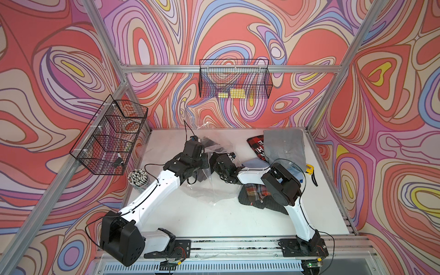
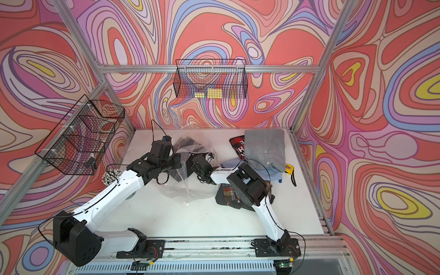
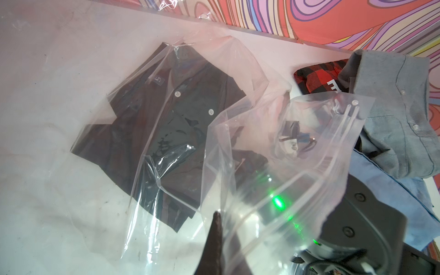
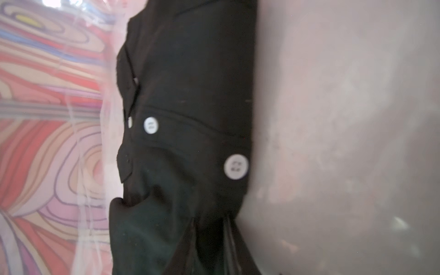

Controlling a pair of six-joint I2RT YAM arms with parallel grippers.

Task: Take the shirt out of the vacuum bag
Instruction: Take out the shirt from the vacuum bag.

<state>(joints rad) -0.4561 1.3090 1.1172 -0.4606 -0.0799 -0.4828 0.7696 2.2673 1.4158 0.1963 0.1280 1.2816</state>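
Claw L (image 3: 216, 221) tight on vac bag (image 3: 262, 166)

The clear plastic vacuum bag (image 3: 238, 133) is thin, glossy and crinkled. The black cloth shirt (image 3: 152, 114) looks matt, its white buttons (image 4: 235, 166) smooth. Far right, the grey woven shirt (image 1: 283, 147) is matt. The white tabletop (image 1: 202, 214) is dull and scuffed.

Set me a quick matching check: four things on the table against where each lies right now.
Things:
1. black shirt with white buttons
2. folded grey button-up shirt
3. red-and-black checked cloth
4. small yellow tape measure

Places:
A. partly tucked under another garment
B. on the bare white tabletop
C. inside the clear plastic vacuum bag
D. topping the clothes pile, far right corner

Pairs: 1-C, 2-D, 3-A, 4-B
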